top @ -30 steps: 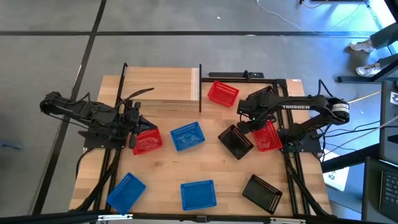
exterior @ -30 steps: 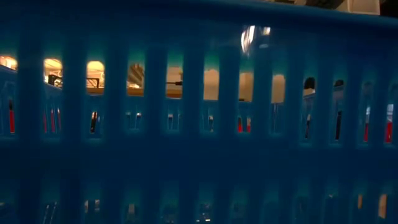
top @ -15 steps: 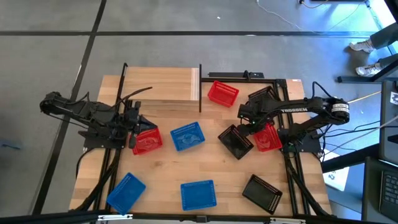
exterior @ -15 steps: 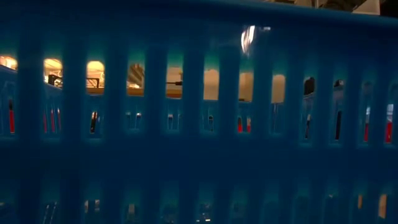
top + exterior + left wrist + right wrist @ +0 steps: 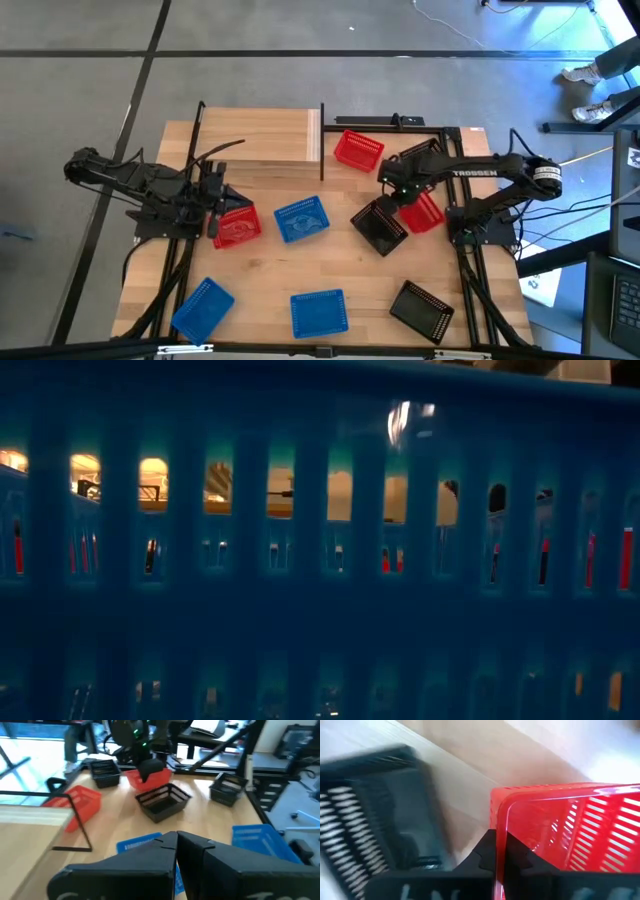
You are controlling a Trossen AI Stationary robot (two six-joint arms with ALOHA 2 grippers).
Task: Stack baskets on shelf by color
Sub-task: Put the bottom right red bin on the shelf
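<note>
My right gripper (image 5: pixel 402 197) is shut on a red basket (image 5: pixel 422 212) at the table's right, beside a black basket (image 5: pixel 379 228). My left gripper (image 5: pixel 216 196) is shut on nothing and hovers at the left, next to another red basket (image 5: pixel 237 226) that sits flat on the table. The light-wood shelf (image 5: pixel 260 138) stands at the far edge, bare, with a third red basket (image 5: pixel 357 150) on the table to its right. A blue basket (image 5: pixel 301 219) lies mid-table. My right gripper holds the red basket's side wall at its rim (image 5: pixel 498 815), close to a corner. One finger is inside the basket and one outside. The fingers (image 5: pixel 517 855) come from above, pointing down. Whether the basket's bottom rests on the table, I cannot tell.
Two blue baskets (image 5: pixel 203 308) (image 5: pixel 319 312) and a black basket (image 5: pixel 420 310) lie along the near edge. A blue basket wall (image 5: pixel 320 560) fills the low view. Thin black posts (image 5: pixel 321 140) stand at the shelf's corners. Bare wood lies between the mid-table and near baskets.
My right gripper has gone a little toward the table's far left with the red basket. That basket has slid closer to the black basket and now looks narrower from above.
</note>
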